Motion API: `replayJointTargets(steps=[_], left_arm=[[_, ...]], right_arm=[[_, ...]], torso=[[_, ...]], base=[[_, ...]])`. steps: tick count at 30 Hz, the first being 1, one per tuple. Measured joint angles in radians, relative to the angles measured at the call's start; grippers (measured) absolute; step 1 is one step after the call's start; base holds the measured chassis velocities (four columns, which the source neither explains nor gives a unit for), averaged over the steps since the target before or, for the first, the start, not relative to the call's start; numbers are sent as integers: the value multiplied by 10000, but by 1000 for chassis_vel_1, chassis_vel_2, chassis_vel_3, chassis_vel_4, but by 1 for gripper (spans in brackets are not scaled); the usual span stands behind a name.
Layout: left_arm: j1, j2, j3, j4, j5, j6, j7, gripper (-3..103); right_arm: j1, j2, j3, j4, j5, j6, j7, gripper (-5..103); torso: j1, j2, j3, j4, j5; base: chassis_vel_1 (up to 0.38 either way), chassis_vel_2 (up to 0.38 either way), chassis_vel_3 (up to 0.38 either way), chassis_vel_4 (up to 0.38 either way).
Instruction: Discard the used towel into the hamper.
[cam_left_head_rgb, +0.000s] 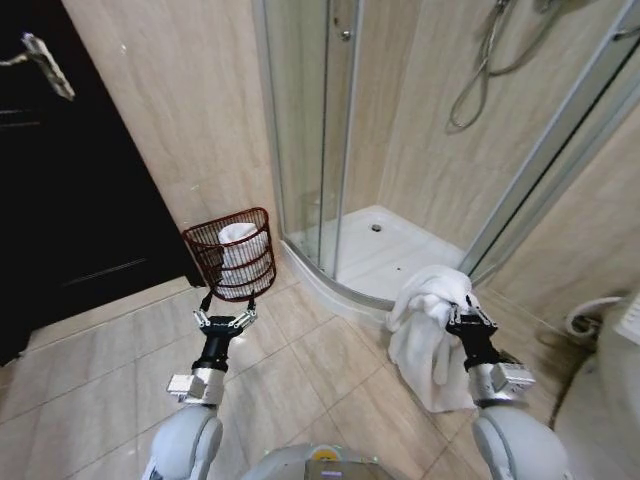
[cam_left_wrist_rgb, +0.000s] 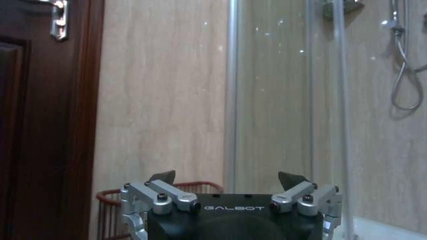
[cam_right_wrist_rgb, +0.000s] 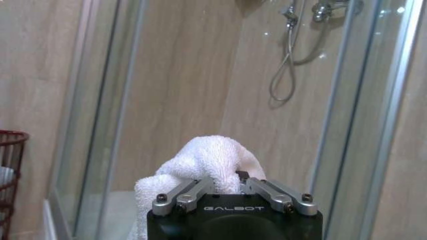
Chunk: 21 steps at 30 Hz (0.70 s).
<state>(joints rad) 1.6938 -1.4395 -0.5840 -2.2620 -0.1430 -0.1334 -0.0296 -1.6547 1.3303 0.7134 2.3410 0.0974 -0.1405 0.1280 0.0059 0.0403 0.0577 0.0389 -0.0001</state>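
In the head view we hold the towel (cam_left_head_rgb: 432, 330) in our right gripper (cam_left_head_rgb: 470, 322), low in the right of the frame; its fingers are clamped on a bunched top fold, and the rest of the cloth hangs down in a long drape toward the floor tiles (cam_left_head_rgb: 310, 370). The right wrist view shows the same pinch, the towel (cam_right_wrist_rgb: 207, 160) mounded over the closed fingers.

The hamper (cam_left_head_rgb: 232, 252) stands left of centre, against the wall beside the shower door (cam_left_head_rgb: 300, 130), with something white already inside it. From the towel it lies across the frame to the left and a little farther from us, well apart from the right gripper.

Our left gripper (cam_left_head_rgb: 224, 320) hangs directly below the hamper in the frame, near its base, fingers spread and empty; the left wrist view shows the hamper's rim (cam_left_wrist_rgb: 110, 196) just past the left fingers. So the left arm is nearer, but the right one carries the load, and we judge it must swing left across our front with the drape lifted over the rim.
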Motion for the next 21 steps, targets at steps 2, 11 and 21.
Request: replayJointTargets(steps=[2,11,21], left_arm=[[-9,2,1,13,2,14,-1,100],[-41,37,-18,37,3,72,2,100],[-49,44,-44,93,-17,71,22,100]], right_arm=[[1,15,-7,-40,0,30,-24,10],[5,115,-91,-156,0,116,-95,10],[128,165,-148,-266,-181,118,-195,10]], torso=[[0,0,0,0,3],[-2,-46,-44,2,1],[-42,-171,-127,1,1]], base=[[170,181,-134,-136],[123,120,-18,-27],[60,73,118,113]])
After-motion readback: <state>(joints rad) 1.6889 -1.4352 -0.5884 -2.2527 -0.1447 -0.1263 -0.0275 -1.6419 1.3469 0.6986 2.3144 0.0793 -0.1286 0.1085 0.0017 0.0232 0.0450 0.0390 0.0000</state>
